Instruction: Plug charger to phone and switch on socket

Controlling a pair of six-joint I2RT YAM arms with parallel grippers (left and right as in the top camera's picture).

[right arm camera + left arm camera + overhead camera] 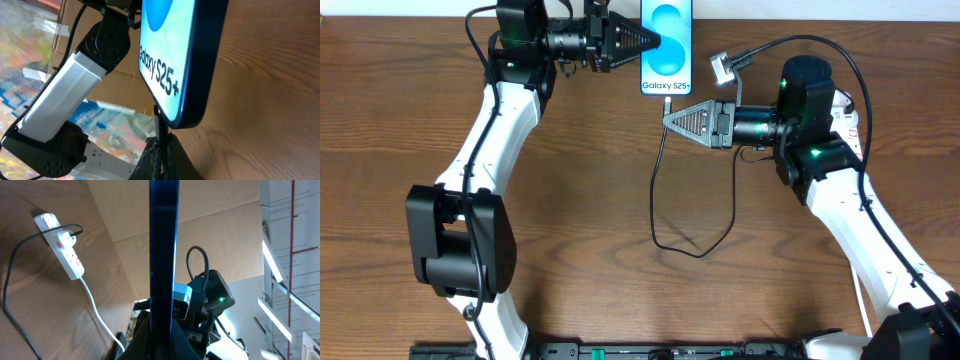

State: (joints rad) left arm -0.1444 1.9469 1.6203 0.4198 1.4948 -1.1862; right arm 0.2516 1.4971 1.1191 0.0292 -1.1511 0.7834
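The phone is held in the air near the table's far edge, its light-blue screen up, reading "Galaxy S25+". My left gripper is shut on its left side; in the left wrist view the phone stands edge-on between the fingers. My right gripper is shut on the charger just below the phone's bottom edge. In the right wrist view the charger runs from the fingers up to the phone and its tip touches the bottom edge. The socket shows in the left wrist view, with a white adapter in its end.
The charger's slack loops toward the table's front. The socket lies mostly hidden under my right arm at the right. Its thicker white cord runs off toward the table edge. A grey camera plug sticks out above my right gripper.
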